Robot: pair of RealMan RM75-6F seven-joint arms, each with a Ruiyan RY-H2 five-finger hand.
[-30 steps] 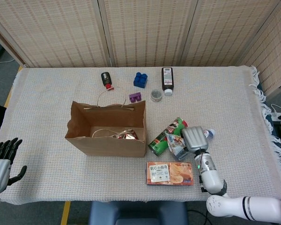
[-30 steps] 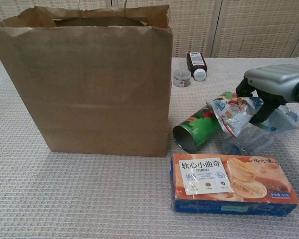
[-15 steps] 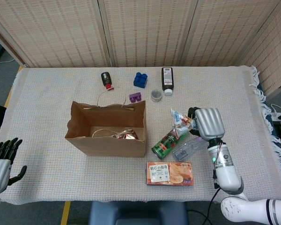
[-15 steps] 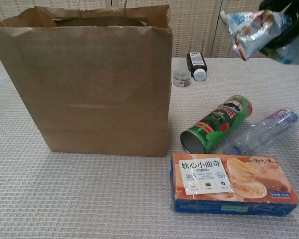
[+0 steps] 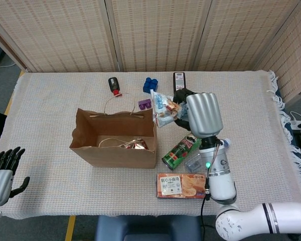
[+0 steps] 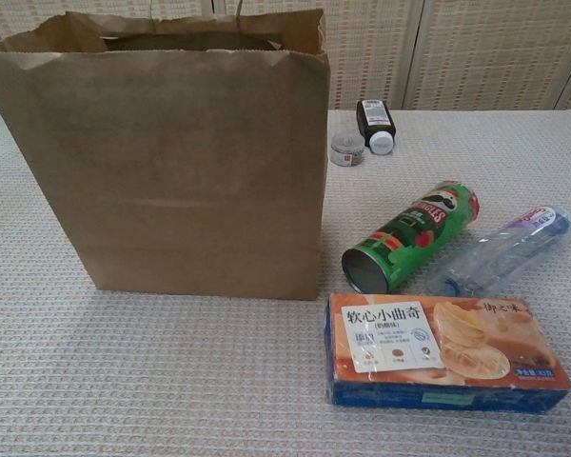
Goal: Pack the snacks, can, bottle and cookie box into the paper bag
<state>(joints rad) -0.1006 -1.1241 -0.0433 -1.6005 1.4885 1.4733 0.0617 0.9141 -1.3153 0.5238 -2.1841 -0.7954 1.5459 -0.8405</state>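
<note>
**Snack pack held just short of the bag mouth**

At the counter's near left corner the left hand (image 5: 1,173) hangs idle, fingers spread and holding nothing. The bag (image 5: 115,135) stands open toward the left of the counter's middle, with a red snack (image 5: 135,145) already lying inside it.

Just past the bag's right rim, the right hand (image 5: 198,113) holds a snack pack (image 5: 163,107) up in the air; the fingers curl round the pack's right end, and the pack hangs beside the rim rather than over the opening. So the step in hand looks like carrying this pack to the bag. The next move calls for shifting it left until it is over the mouth, lowering it clear of the rim and handles, then letting go.

Still waiting on the counter, right of the bag toward the near edge: the can (image 6: 411,236) on its side, the bottle (image 6: 500,250) just beside it, and the cookie box (image 6: 444,351) in front of both.
</note>
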